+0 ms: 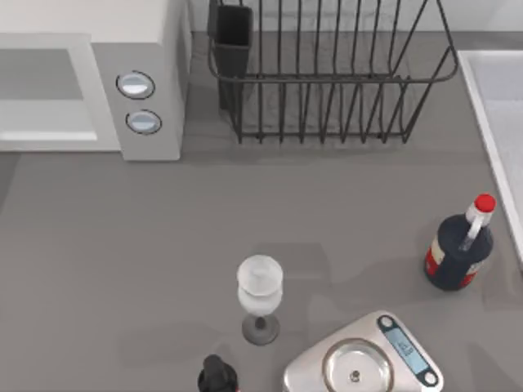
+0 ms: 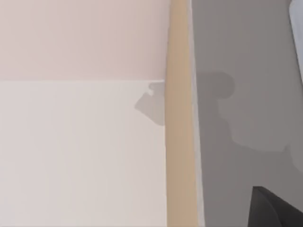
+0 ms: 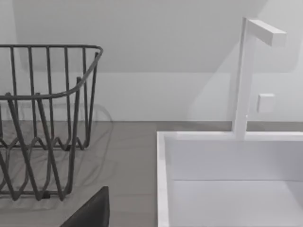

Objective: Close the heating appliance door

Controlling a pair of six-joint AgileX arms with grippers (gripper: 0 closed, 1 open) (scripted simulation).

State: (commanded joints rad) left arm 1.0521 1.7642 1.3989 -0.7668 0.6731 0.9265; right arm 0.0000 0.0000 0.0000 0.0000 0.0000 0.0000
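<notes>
Top view places the white microwave [image 1: 139,49] at the table's far left corner, its grey control panel [image 1: 139,102] carrying two round silver knobs; the door [image 1: 45,90] looks flush with the front, though its left part runs past the frame edge. Just right of it stands a black wire dish rack [image 1: 327,73] (a dark cutlery cup hangs on its left end). Nearer the front are a frosted wine glass [image 1: 260,286], a kitchen scale [image 1: 364,359] and a dark red-capped bottle [image 1: 459,245]. A white sink [image 3: 227,179] lies beside the rack. Whether either arm's claw is apart or together cannot be told.
</notes>
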